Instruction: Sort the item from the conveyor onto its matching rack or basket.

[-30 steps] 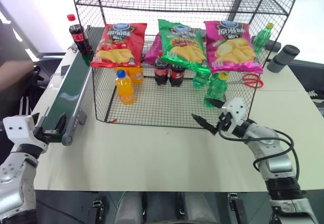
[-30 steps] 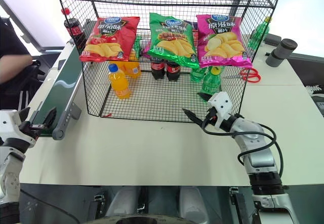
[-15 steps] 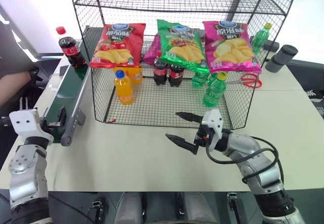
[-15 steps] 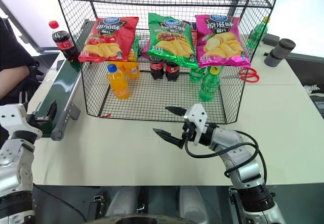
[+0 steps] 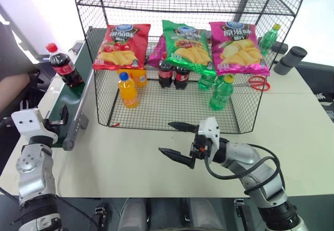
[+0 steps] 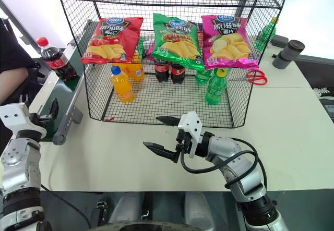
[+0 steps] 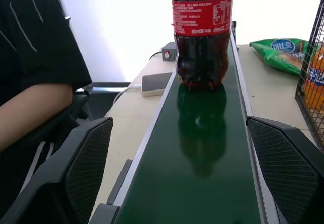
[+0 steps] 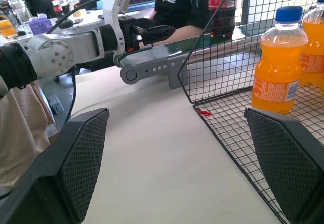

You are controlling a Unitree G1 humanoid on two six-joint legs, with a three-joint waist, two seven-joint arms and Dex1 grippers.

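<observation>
The cola bottle (image 5: 62, 69) with red cap and red label stands upright on the dark-green conveyor (image 5: 71, 101), partway along the belt. My left gripper (image 5: 60, 121) is open at the belt's near end, its fingers straddling the rails, with the bottle (image 7: 202, 37) well ahead of them. The black wire rack (image 5: 167, 110) stands right of the conveyor. My right gripper (image 5: 169, 138) hovers open and empty over the table in front of the rack, pointing toward the conveyor.
Three chip bags (image 5: 186, 44) hang on the rack front. Inside stand orange-drink bottles (image 5: 128, 90), cola bottles (image 5: 174, 74) and green bottles (image 5: 221, 93). Red scissors (image 5: 258, 83) and a grey cylinder (image 5: 291, 59) lie right of the rack. A person's arm (image 5: 13, 87) rests left of the conveyor.
The cola bottle has ridden down the belt toward my left gripper. My right gripper swung left and back from the rack's front right. My left gripper edged forward.
</observation>
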